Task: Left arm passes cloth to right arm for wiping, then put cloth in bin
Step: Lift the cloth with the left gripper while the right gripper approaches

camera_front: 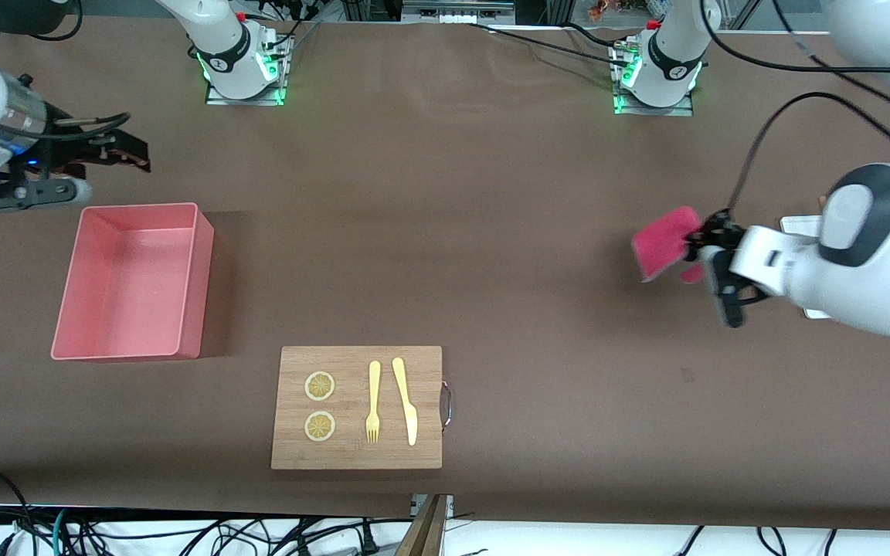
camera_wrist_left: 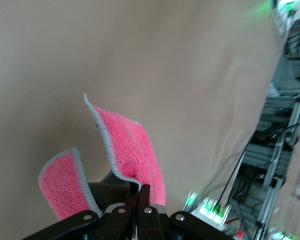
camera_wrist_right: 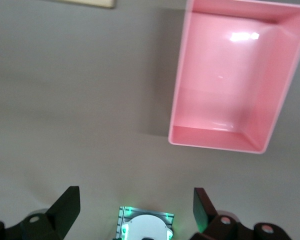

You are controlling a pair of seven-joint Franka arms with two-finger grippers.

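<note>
Your left gripper [camera_front: 698,249] has its fingers [camera_wrist_left: 140,200] pinched tight on the cloth [camera_front: 666,242], lifted above the desk [camera_front: 445,232], while your right gripper [camera_front: 132,152] waits with fingers [camera_wrist_right: 65,207] spread wide and empty above the desk beside the bin [camera_front: 199,286].

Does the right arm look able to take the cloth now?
Probably not yet. The cloth hangs in the left tool at the left arm's end; the open right tool is near the bin.

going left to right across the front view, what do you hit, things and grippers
open right gripper up over the table → salmon-pink rectangular plastic bin → wooden cutting board with lemon slices, yellow fork and knife → crimson-pink terry cloth → left gripper shut on the cloth, up over the table
</note>
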